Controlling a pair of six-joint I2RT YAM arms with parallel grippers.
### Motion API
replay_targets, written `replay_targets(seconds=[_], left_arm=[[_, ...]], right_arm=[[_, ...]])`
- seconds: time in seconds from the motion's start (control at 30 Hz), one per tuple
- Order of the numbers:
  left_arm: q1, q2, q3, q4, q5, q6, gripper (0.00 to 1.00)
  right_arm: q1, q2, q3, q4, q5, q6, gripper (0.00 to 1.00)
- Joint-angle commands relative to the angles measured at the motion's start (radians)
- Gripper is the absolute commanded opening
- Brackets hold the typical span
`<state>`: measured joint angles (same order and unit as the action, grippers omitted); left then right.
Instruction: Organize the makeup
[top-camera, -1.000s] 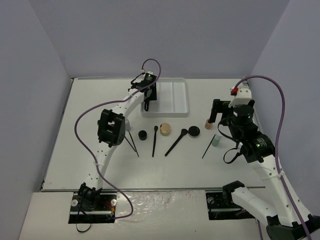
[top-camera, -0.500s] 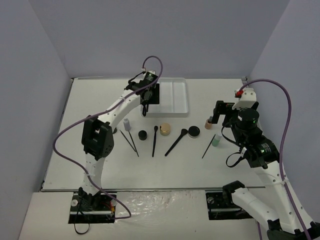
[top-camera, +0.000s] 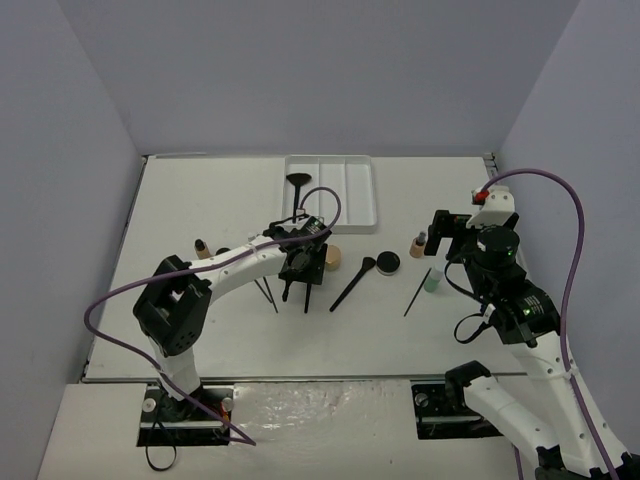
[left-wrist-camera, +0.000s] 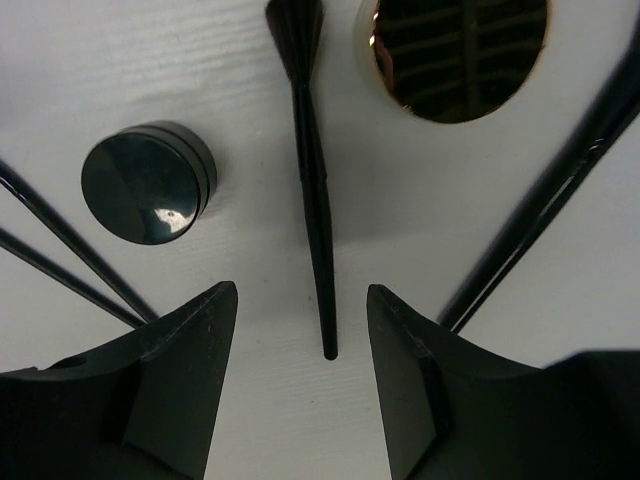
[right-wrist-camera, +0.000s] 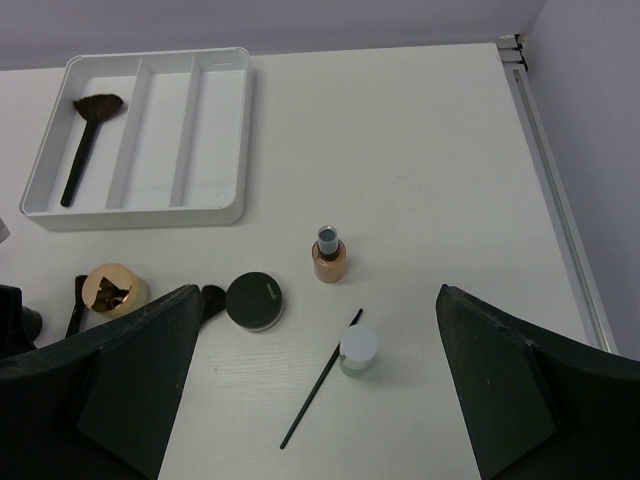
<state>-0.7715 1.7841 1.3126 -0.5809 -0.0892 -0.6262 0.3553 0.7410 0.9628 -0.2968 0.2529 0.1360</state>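
My left gripper (top-camera: 303, 288) hovers low over the row of makeup, open, its fingers (left-wrist-camera: 196, 345) either side of the handle end of a thin black brush (left-wrist-camera: 312, 190) without touching it. A small black compact (left-wrist-camera: 148, 182) lies left of that brush and the gold-tan jar (left-wrist-camera: 455, 45) to its upper right. A longer black brush (top-camera: 352, 284), a black compact (top-camera: 387, 263), a tan bottle (right-wrist-camera: 328, 260), a pale green bottle (right-wrist-camera: 358, 350) and a thin brush (right-wrist-camera: 318, 397) lie further right. My right gripper (right-wrist-camera: 318, 298) hangs wide open above them, holding nothing.
The white three-compartment tray (top-camera: 362, 195) stands at the back centre with a black fan brush (right-wrist-camera: 85, 135) in its left compartment. Two thin brushes (left-wrist-camera: 60, 255) lie left of my left gripper. Another small tan bottle (top-camera: 203, 249) stands at the left.
My left arm has come back from the tray to the makeup row, leaving the fan brush in the left compartment. The right arm has barely shifted.
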Motion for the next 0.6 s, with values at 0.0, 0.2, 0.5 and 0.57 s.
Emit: replay_targets(seconds=[0.0, 0.2, 0.5, 0.57], left_arm=[[-0.016, -0.016, -0.004, 0.106, -0.012, -0.056, 0.48], [-0.022, 0.017, -0.047, 0.166, -0.007, -0.052, 0.45], [-0.045, 0.080, -0.055, 0.164, -0.015, -0.071, 0.20], [-0.051, 0.074, -0.062, 0.159, -0.018, -0.075, 0.10]], right_arm=[[0.007, -0.005, 0.002, 0.055, -0.016, 0.015, 1.00], [0.007, -0.011, 0.007, 0.047, -0.022, 0.014, 1.00], [0.007, -0.012, -0.001, 0.040, -0.032, 0.017, 1.00], [0.007, -0.017, -0.004, 0.039, -0.031, 0.019, 1.00]])
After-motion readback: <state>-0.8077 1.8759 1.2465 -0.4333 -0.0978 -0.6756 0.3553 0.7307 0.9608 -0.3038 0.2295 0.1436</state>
